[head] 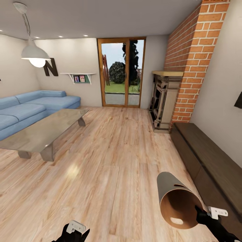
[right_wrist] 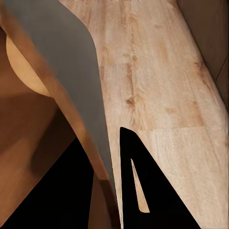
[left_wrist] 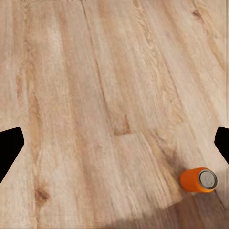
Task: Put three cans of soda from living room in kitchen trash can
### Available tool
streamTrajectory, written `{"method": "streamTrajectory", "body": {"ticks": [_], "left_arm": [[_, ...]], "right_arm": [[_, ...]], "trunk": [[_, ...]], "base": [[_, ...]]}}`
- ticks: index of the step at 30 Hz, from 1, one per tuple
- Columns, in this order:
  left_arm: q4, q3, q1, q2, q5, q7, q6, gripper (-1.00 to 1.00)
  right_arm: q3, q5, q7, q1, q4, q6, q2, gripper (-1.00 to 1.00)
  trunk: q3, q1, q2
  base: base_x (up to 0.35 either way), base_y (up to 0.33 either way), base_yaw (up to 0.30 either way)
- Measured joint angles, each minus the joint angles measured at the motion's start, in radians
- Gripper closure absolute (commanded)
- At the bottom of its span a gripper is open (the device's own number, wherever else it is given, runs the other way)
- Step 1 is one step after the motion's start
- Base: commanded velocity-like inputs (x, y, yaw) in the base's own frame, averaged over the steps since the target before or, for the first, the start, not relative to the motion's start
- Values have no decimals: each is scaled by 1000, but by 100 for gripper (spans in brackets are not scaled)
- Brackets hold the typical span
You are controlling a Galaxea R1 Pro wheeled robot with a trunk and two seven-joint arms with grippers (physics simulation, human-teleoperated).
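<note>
Head and wrist views: my left tool [head: 74, 232] hangs low over the wood floor [head: 111, 161], fingers wide apart, with an orange soda can [left_wrist: 198, 180] lying below it. My right tool [head: 206, 215] pinches the tipped bin [head: 176, 201] by its rim

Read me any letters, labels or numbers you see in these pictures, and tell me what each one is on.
"N": a big dark letter on the back wall, above the sofa.
Pictures on the wall shelf: too small to read.
Orange can on the floor: no readable label.
Bin held by the right gripper: no text.
</note>
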Motion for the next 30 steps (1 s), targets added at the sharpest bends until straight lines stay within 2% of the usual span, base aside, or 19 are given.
{"method": "streamTrajectory", "body": {"ticks": [19, 25, 29, 30], "left_arm": [[0, -1, 0, 0, -1, 26, 3, -100], [18, -2, -1, -1, -1, 24, 3, -100], [26, -9, -2, -26, -3, 19, 38, -100], [28, -51, -2, -49, -3, 20, 99, -100]], "right_arm": [[-1, 1, -1, 0, 1, 1, 0, 100], [-1, 2, 0, 0, 1, 2, 0, 100], [0, 4, 1, 0, 1, 2, 0, 100], [0, 3, 1, 0, 1, 2, 0, 100]], "trunk": [[18, 0, 0], [19, 0, 0], [19, 0, 0], [19, 0, 0]], "base": [[-36, -255, -155], [167, -84, -15], [277, -15, -1], [125, -3, 0]]}}
